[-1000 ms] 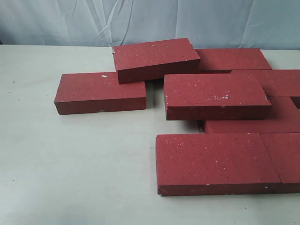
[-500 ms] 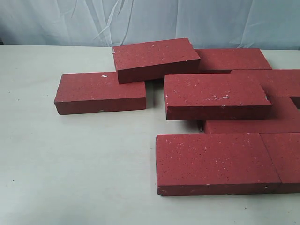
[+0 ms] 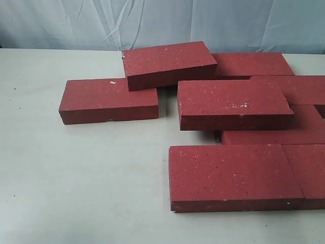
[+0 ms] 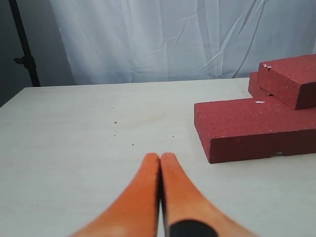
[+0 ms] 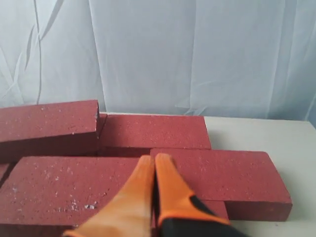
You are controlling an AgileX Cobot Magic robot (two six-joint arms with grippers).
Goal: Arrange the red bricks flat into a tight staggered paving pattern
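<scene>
**Exterior view.** A pale counter [image 3: 76, 193] stands before a white cloth backdrop [image 3: 66, 23]. The red bricks [image 3: 251, 64] are gathered loosely toward the right and back, not yet in a neat pattern. The leftmost brick [image 3: 108, 100] lies flat on the counter. Behind it, a tilted brick [image 3: 167, 63] is propped higher, with one end over the leftmost brick's far corner. A middle brick [image 3: 233, 103] rests raised on top of the bricks beneath it. Nearest the viewer, a front brick [image 3: 233, 175] lies flat, its short end touching a neighbouring brick [image 3: 307, 170] at the right edge. Neither arm shows in this view.

**Left wrist view.** The left jaws are pressed together. Their two orange fingers [image 4: 138, 197] meet at the tips and hold nothing, above bare counter [image 4: 74, 148]. The leftmost brick [image 4: 252, 128] lies flat off to one side, well apart from the tips. The tilted brick [image 4: 291, 81] sits above its far end. A dark stand [image 4: 22, 49] rises beside the backdrop [image 4: 173, 39].

**Right wrist view.** The right jaws are also pressed together and hold nothing. Their orange fingers [image 5: 133, 197] hang above the cluster of bricks. Several dark-red bricks with white specks lie beneath and beyond them, overlapping at different heights.
</scene>
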